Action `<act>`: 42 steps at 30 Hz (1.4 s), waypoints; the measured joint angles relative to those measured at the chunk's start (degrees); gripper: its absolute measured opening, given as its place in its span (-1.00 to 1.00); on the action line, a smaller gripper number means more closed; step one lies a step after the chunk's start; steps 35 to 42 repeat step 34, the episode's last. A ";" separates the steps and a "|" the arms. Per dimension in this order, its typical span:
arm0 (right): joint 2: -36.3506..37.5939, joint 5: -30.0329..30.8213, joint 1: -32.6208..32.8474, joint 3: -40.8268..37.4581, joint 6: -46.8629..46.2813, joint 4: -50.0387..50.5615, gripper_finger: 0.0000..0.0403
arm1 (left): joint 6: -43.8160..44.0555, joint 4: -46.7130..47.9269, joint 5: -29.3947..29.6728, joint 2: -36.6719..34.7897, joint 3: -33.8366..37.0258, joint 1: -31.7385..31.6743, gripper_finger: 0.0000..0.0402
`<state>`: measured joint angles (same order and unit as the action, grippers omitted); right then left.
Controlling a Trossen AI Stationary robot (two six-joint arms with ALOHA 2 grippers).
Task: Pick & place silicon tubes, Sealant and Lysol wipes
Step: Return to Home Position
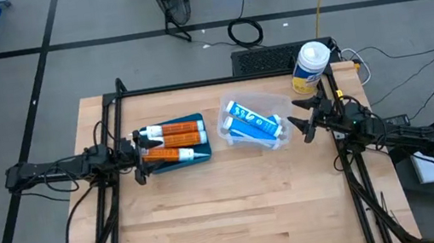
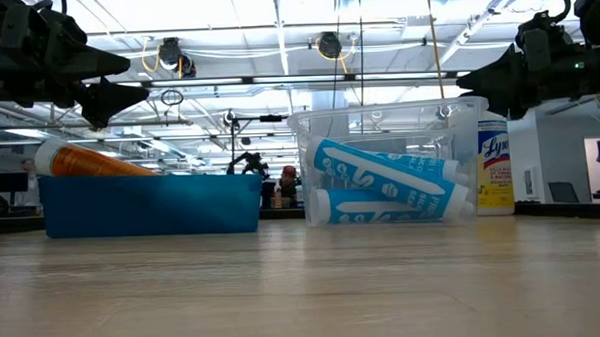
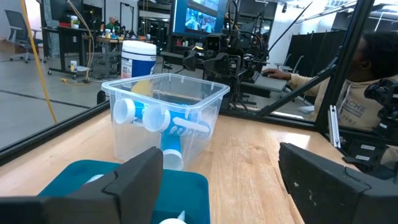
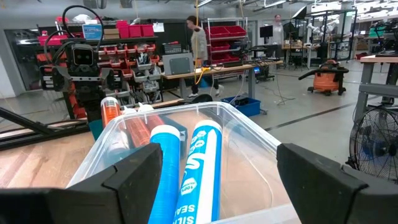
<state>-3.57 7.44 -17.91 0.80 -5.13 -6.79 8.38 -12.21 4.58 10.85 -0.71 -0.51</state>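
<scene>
Three orange tubes with white nozzles [image 1: 170, 143] lie in a blue tray [image 1: 196, 157] left of the table's middle. Three slim blue tubes [image 1: 251, 121] lie in a clear plastic bin [image 1: 281, 132] right of middle; they also show in the low view [image 2: 386, 186]. The Lysol wipes canister [image 1: 310, 67], yellow with a white domed top, stands upright at the table's far right corner. My left gripper [image 1: 137, 155] is open and empty at the tray's left end. My right gripper [image 1: 303, 119] is open and empty just right of the bin.
A black frame of rails [image 1: 220, 81] borders the table on its far, left and right sides. Bare wood [image 1: 231, 214] fills the near half of the table. A person [image 3: 348, 93] sits beyond the table's right side.
</scene>
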 joint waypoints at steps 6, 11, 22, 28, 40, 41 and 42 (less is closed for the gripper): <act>0.00 0.00 0.00 0.00 0.00 0.01 0.45 | -0.01 0.00 0.00 0.00 0.00 0.00 0.56; 0.00 0.00 0.00 0.00 -0.02 0.01 0.45 | 0.00 0.00 0.00 0.00 0.00 0.00 0.60; 0.00 0.00 0.00 0.00 -0.01 0.00 0.45 | -0.01 0.00 0.00 0.00 0.00 0.00 0.57; 0.00 0.00 0.01 0.00 -0.01 -0.01 0.45 | 0.00 -0.01 0.00 0.00 0.00 0.00 0.55; 0.00 0.00 0.00 0.02 0.00 0.01 0.45 | -0.01 -0.01 0.00 0.00 0.00 0.00 0.61; 0.00 0.00 0.00 0.02 0.00 0.01 0.45 | -0.01 -0.01 0.00 0.00 0.00 0.00 0.61; 0.00 0.00 0.00 0.02 0.00 0.01 0.45 | -0.01 -0.01 0.00 0.00 0.00 0.00 0.61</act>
